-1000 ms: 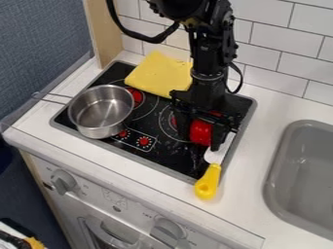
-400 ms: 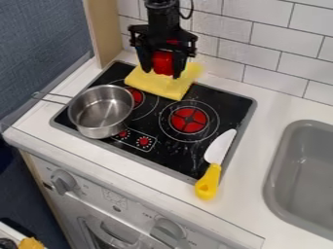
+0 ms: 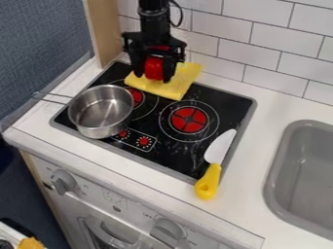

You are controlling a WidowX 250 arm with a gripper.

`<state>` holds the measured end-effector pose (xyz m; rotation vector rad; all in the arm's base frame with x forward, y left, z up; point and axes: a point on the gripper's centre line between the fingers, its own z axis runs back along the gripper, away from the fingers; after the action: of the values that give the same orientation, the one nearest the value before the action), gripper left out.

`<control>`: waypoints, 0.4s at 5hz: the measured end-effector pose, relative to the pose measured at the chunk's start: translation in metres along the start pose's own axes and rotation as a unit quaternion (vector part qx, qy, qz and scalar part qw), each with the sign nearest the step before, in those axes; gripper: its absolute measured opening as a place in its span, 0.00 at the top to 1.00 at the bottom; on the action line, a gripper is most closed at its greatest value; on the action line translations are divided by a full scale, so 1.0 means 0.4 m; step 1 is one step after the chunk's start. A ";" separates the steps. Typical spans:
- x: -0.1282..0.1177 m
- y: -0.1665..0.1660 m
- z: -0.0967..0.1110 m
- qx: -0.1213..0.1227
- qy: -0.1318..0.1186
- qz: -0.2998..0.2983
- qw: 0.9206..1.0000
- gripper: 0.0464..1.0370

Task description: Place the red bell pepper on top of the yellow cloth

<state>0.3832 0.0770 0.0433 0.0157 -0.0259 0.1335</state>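
Toy kitchen: stove [image 3: 207, 99], sink [image 3: 298, 180].

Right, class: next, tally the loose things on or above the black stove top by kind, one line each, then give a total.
Vegetables: 1, the red bell pepper
Cloths: 1, yellow cloth
Pots: 1, metal pot
Knives: 1, yellow-handled knife
Total: 4

The red bell pepper [image 3: 154, 67] was bright red and glossy, held between the two sides of the gripper [image 3: 152, 77], over the yellow cloth [image 3: 170, 90]; whether they touched could not be told. The cloth was plain, pale yellow and roughly four-sided, lying fairly flat at the back of the black stovetop [image 3: 189, 158], partly hidden beneath the pepper.
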 end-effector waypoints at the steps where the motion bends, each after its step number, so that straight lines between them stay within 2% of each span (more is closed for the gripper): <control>1: 0.003 0.003 -0.010 0.003 0.005 -0.006 1.000 0.03; 2: 0.000 0.004 -0.012 0.004 0.006 -0.010 1.000 0.03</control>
<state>0.3831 0.0785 0.0384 0.0240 -0.0139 0.1133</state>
